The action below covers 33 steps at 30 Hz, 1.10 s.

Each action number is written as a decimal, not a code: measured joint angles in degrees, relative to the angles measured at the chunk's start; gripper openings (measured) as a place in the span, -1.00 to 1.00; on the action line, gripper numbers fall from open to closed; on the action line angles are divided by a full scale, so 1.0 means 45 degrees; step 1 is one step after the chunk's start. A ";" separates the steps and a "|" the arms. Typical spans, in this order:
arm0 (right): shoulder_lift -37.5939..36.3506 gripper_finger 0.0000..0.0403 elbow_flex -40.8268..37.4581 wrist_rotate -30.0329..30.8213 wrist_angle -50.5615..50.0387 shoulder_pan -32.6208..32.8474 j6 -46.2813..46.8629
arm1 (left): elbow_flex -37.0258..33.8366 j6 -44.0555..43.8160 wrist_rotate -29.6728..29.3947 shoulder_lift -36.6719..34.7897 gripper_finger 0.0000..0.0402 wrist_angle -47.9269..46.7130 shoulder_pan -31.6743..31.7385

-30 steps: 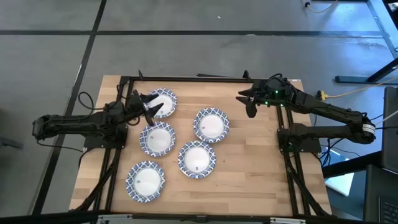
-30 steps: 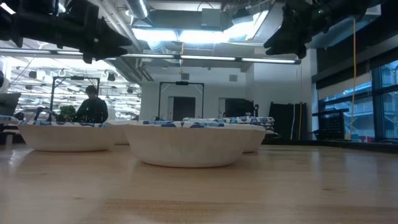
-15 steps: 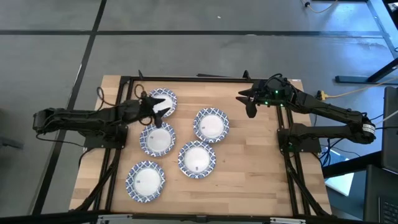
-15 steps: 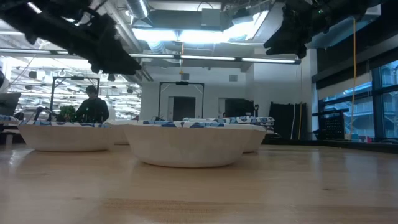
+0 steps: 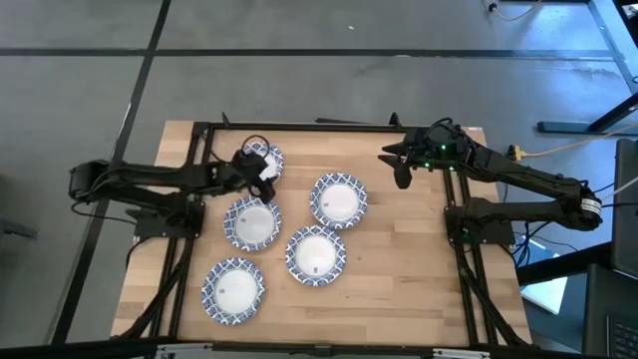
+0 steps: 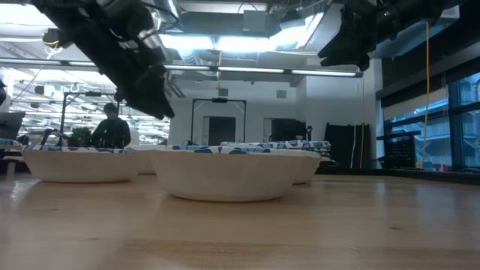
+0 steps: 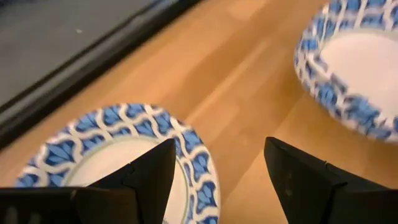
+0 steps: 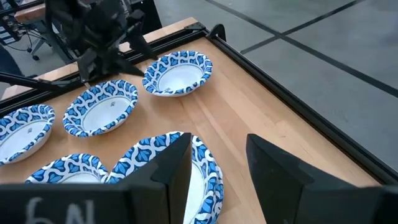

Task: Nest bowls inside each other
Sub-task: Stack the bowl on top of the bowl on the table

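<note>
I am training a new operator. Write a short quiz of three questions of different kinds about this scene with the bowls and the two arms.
1. How many bowls lie on the table in the high view?
2. True or false: the left gripper hangs over the far-left bowl, fingers open, holding nothing.
3. Which is right about the right gripper?
A. It grips a bowl.
B. It hangs above bare wood at the far edge, holding nothing.
C. It rests inside the near-left bowl.

Key
1. Five, each lying apart; none is nested yet.
2. True.
3. B.
</note>
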 joint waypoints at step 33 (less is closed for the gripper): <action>0.0005 -0.24 0.0000 -0.0005 -0.0095 0.0000 0.0047 | 0.0033 -0.0373 -0.0154 0.3034 0.19 -0.0075 0.0664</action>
